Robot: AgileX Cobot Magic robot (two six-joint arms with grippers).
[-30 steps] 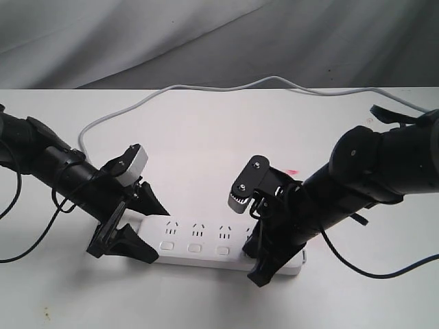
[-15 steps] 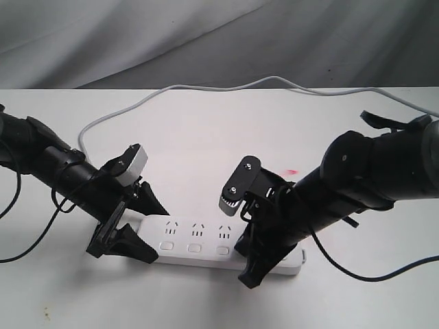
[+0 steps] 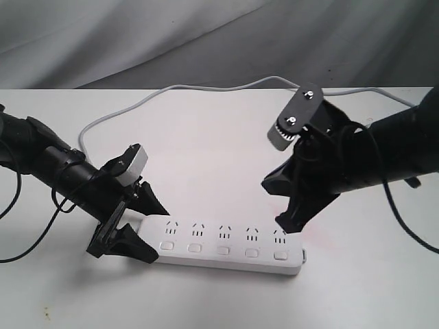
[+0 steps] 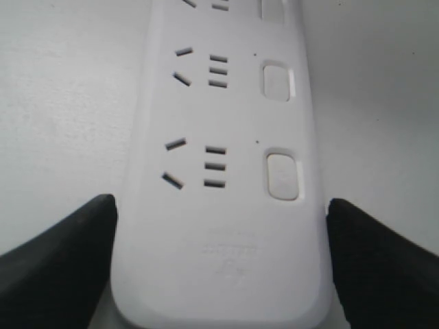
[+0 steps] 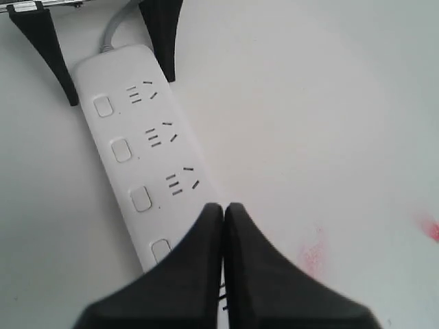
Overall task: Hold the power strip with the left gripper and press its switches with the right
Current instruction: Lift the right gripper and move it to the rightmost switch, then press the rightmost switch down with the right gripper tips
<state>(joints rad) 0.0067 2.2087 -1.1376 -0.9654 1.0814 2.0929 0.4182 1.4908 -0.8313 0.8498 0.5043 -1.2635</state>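
Observation:
The white power strip [image 3: 226,248] lies flat on the white table, its five socket groups and switches all showing. My left gripper [image 3: 159,236] is shut on the strip's left end, one black finger against each long side [image 4: 221,202]. The strip [image 4: 233,110] runs away from those fingers. My right gripper [image 3: 281,221] hangs shut in the air above the strip's right part, not touching it. In the right wrist view the gripper [image 5: 223,207] has its fingers pressed together with nothing between them, over the strip [image 5: 147,161] near a switch [image 5: 161,250].
The grey cord [image 3: 206,88] loops from the strip's left end round the back of the table. A grey cloth backdrop [image 3: 219,34] hangs behind the table's far edge. Faint pink stains [image 5: 312,257] mark the tabletop near the right gripper.
The right gripper has lifted off the strip's right end and swung up and to the right, uncovering the last two sockets. The left gripper and the strip have stayed put.

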